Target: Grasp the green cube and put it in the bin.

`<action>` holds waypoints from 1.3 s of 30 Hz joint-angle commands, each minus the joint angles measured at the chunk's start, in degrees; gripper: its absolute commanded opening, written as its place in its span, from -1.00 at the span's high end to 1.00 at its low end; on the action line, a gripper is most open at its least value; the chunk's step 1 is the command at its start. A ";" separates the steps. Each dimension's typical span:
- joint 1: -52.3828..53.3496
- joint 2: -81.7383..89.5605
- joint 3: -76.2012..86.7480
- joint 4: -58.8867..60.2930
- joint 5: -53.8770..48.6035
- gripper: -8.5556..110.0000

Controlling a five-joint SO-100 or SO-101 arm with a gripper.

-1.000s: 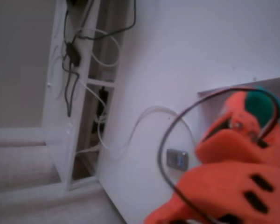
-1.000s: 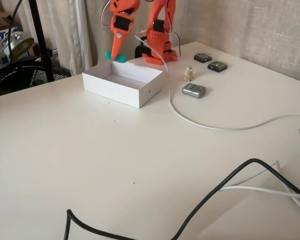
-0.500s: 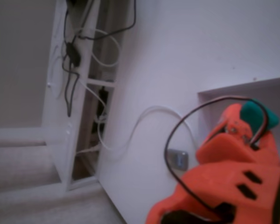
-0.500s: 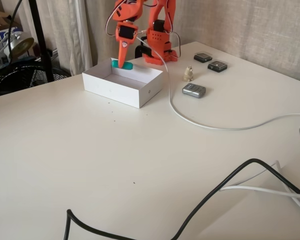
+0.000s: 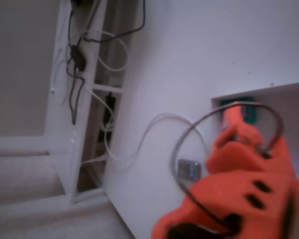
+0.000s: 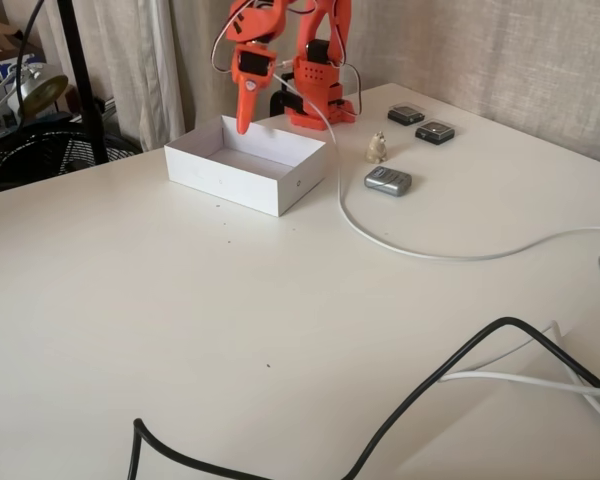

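Note:
The green cube (image 5: 242,111) lies low inside the bin (image 5: 269,90), close to its corner, in a fixed view taken from the arm's side. My orange gripper (image 5: 234,120) hangs just in front of the cube and covers part of it. In a fixed view from across the table, the gripper (image 6: 243,122) points down over the far wall of the white bin (image 6: 242,181) with nothing green between its fingers. The jaws look slightly open and empty. The bin's walls hide the cube in that view.
A grey device (image 6: 388,180), a beige lump (image 6: 377,147) and two dark devices (image 6: 420,122) lie right of the bin. A white cable (image 6: 380,236) runs past them, and a black cable (image 6: 430,385) crosses the near table. A white frame with cables (image 5: 84,99) stands at the left.
The gripper carried the cube over the bin's far wall and lowered it. The cube has left the jaws and dropped into the bin, out of sight from across the table.

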 commanded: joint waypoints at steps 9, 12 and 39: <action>-33.05 19.60 2.37 -21.53 17.23 0.35; -43.24 25.84 4.66 -28.92 21.53 0.36; -72.86 74.00 45.26 13.36 27.33 0.39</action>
